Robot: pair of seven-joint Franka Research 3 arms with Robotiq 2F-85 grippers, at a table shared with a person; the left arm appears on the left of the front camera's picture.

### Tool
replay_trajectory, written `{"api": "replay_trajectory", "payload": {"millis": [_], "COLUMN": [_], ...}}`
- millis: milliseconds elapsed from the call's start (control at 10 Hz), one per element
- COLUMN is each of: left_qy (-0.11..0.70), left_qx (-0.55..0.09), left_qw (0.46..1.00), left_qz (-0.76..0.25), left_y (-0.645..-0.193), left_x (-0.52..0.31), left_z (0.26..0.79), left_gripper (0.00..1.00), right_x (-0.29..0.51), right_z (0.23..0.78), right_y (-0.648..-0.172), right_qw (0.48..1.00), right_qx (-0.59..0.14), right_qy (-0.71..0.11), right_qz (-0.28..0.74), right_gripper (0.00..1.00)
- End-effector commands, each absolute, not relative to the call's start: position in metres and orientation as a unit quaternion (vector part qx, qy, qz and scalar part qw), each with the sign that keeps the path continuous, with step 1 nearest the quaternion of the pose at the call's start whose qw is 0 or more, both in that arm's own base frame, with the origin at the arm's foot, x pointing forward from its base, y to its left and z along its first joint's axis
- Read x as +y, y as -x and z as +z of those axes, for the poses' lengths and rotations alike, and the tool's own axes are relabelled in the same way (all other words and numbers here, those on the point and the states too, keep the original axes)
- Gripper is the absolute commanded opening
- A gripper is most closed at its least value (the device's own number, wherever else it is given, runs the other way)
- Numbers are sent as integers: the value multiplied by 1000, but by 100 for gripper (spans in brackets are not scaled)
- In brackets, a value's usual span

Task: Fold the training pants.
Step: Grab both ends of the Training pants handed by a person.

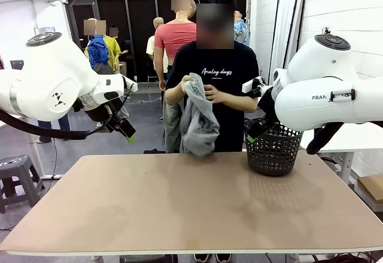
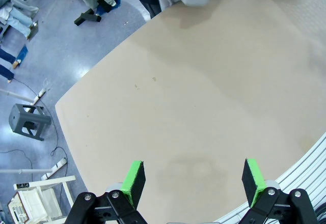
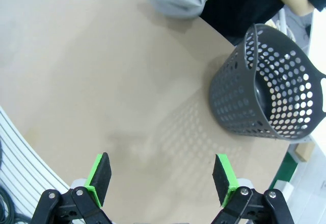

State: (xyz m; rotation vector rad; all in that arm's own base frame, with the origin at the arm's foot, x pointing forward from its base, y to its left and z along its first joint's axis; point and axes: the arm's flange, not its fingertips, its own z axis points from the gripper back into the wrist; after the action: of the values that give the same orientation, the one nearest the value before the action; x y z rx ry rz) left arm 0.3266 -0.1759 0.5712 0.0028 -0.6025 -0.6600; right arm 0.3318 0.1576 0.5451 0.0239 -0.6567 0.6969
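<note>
Grey training pants (image 1: 199,122) | person (image 1: 230,80) holds | beyond left end effector (image 1: 127,132), right end effector (image 1: 251,134)

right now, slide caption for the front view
Person holds grey pants at the table by a basket; left gripper and right gripper open.

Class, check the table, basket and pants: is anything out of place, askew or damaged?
Nothing looks damaged or spilled. The training pants hang bunched in the person's hands at the table's far edge, not laid flat; the basket stands upright.
</note>
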Motion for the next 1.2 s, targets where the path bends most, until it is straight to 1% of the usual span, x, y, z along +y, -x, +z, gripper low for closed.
{"api": "replay_trajectory", "payload": {"millis": [0, 1100], "left_qy": [1, 1], "left_qx": [-296, -296], "left_qw": [900, 900], "left_qz": [-322, -322], "left_y": [-328, -328], "left_x": [-175, -175], "left_z": [570, 570], "left_gripper": [100, 100], "right_x": [158, 158], "right_z": [546, 546], "right_y": [-332, -332], "right_qw": [888, 888], "right_qx": [-318, -318], "right_qy": [-11, -11], "right_qz": [332, 332], "right_gripper": [100, 100]}}
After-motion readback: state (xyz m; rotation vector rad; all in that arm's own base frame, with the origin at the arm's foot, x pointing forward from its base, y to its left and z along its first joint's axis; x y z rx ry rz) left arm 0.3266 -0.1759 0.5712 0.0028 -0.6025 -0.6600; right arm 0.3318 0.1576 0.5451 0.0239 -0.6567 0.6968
